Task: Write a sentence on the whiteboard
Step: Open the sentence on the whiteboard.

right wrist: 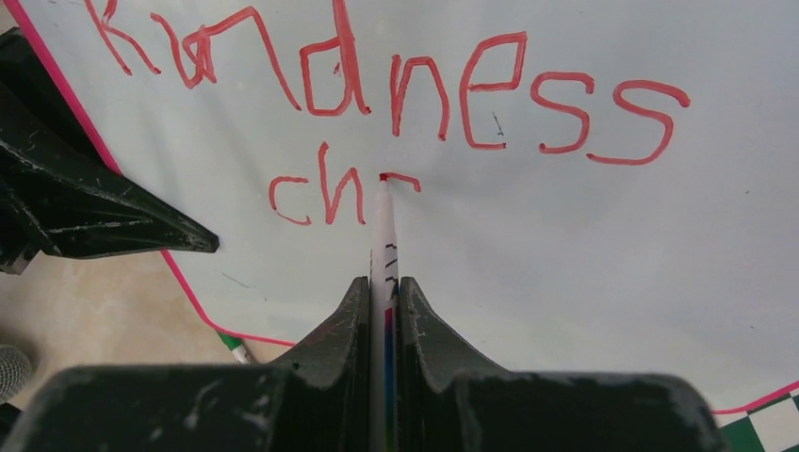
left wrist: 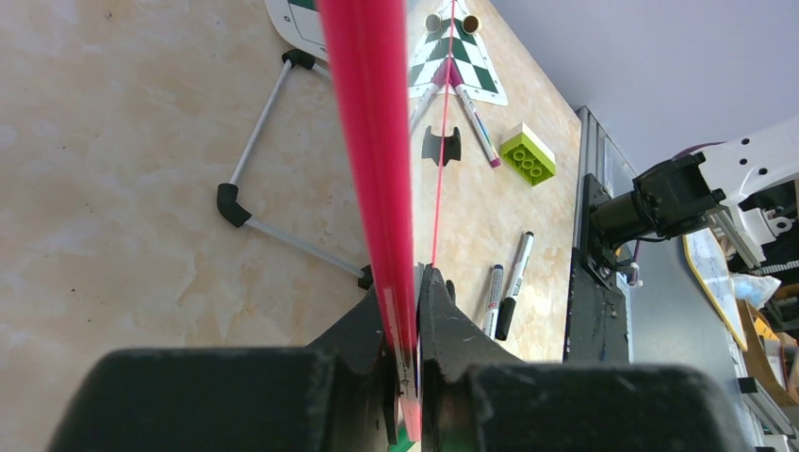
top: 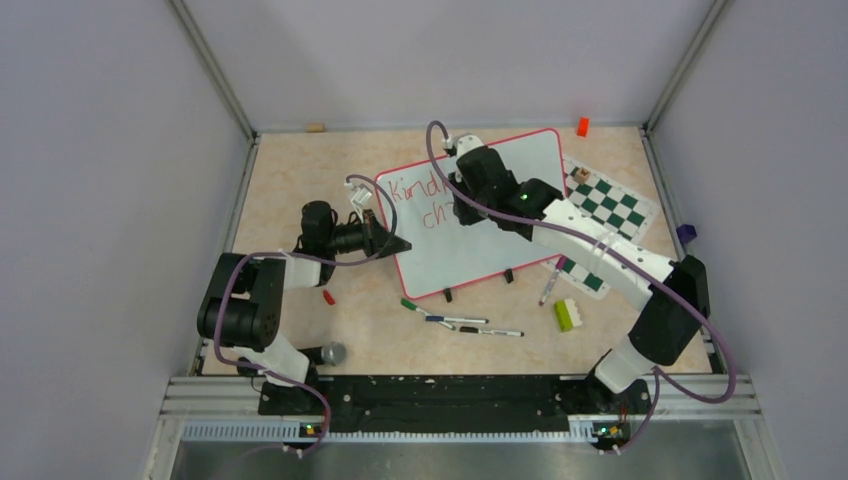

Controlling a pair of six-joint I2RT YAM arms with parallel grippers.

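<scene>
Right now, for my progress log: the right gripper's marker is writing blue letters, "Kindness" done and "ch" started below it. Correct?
Not blue: the right wrist view shows the sentence in red, and a red tip on the marker in the right gripper. The rest holds.

white whiteboard (top: 470, 245), red sentence (right wrist: 396, 89), green-and-white checkered mat (top: 610, 205)

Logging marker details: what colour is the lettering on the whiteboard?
The lettering is red; right wrist view shows it best.
</scene>
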